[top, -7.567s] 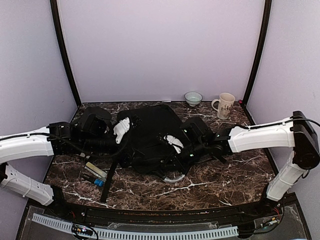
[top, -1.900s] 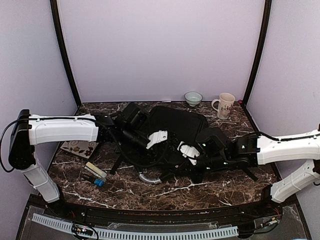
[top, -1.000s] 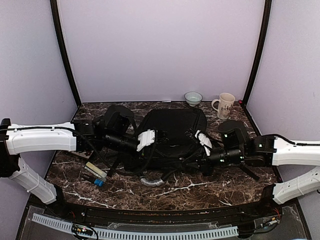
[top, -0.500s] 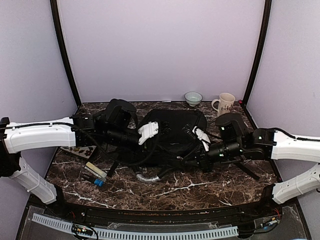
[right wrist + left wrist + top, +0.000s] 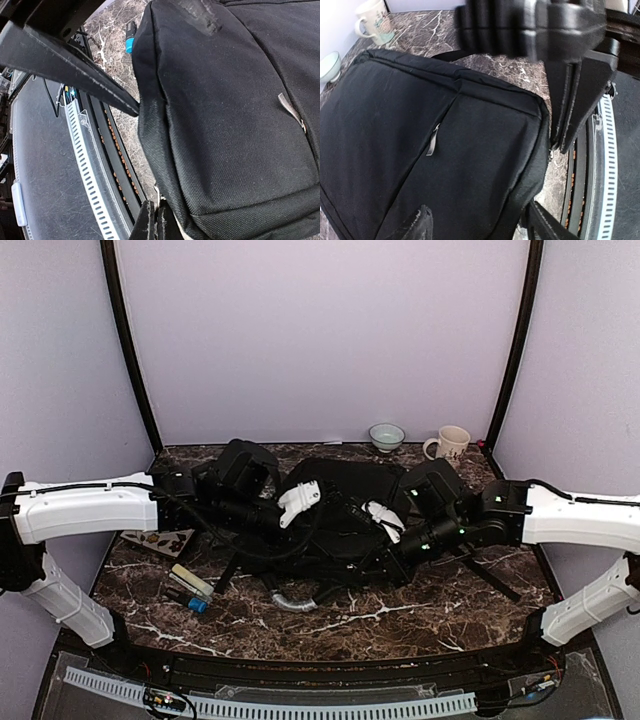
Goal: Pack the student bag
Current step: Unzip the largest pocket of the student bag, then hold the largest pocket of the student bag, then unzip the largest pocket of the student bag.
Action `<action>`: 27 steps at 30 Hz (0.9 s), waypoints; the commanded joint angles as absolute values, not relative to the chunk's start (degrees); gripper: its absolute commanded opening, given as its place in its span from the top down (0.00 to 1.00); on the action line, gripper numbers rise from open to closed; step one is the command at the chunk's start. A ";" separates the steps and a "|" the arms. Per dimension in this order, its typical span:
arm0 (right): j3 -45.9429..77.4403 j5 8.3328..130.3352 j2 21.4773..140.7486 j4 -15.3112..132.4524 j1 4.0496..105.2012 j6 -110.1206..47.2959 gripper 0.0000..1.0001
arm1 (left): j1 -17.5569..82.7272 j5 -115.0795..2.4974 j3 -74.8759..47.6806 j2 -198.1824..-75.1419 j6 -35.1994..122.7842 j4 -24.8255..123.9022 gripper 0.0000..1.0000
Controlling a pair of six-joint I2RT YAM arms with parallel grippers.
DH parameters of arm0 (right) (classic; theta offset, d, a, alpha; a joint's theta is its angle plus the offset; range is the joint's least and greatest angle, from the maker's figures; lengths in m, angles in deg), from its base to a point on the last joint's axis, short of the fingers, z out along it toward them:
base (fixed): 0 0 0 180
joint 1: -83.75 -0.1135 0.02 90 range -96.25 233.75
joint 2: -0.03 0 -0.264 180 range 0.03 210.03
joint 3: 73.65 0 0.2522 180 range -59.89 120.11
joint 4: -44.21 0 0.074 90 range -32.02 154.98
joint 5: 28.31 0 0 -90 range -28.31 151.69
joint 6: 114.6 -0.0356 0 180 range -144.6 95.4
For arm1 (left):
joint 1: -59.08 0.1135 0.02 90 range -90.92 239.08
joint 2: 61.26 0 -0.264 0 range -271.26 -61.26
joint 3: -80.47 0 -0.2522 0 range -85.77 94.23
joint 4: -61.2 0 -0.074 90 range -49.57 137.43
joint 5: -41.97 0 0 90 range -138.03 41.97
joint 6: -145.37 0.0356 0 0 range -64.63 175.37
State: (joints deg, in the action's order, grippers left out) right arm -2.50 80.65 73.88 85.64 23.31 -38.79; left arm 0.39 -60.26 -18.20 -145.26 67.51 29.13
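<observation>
The student bag [image 5: 340, 525] is in the middle of the table, one edge held up by my right gripper, black, its silvery loop handle [image 5: 285, 600] toward the near edge. In the left wrist view the student bag [image 5: 420, 150] fills the frame, with a zipper pull [image 5: 434, 140] on its front. My left gripper [image 5: 305, 495] hovers over the bag's left part, open; its fingers [image 5: 417, 225] stand wide apart over the fabric. My right gripper [image 5: 385, 520] is at the bag's right side. In the right wrist view its fingers [image 5: 150, 225] are shut on a thin edge of the bag [image 5: 225, 125].
A bowl [image 5: 386, 436] and a mug [image 5: 447, 445] stand at the back right. A printed card [image 5: 160, 538], markers [image 5: 190, 583] and a blue-capped pen [image 5: 197, 605] lie on the left. A black strap [image 5: 490, 580] trails right of the bag. The table's front rail [image 5: 85, 150] is close by.
My left gripper has opened and let go of the bag. The right gripper has risen with the bag's edge, and the silvery handle has slid slightly toward the near edge.
</observation>
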 commanded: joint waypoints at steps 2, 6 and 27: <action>-3.26 83.02 71.86 80.81 23.15 -39.50 1.00 | -0.07 -58.50 -20.57 -139.58 69.33 28.55 0.26; -3.92 83.62 70.58 78.53 23.20 -39.54 1.00 | -0.15 -60.03 -24.68 -136.98 73.11 28.11 0.27; 1.70 72.64 70.64 94.83 26.61 -48.97 1.00 | -2.72 -46.73 -17.31 -154.41 78.80 20.33 1.00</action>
State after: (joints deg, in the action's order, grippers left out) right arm -2.83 76.65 71.49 91.86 25.45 -44.17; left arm -3.39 -57.29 -17.37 -154.16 76.32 28.54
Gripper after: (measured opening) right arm 0.010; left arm 0.026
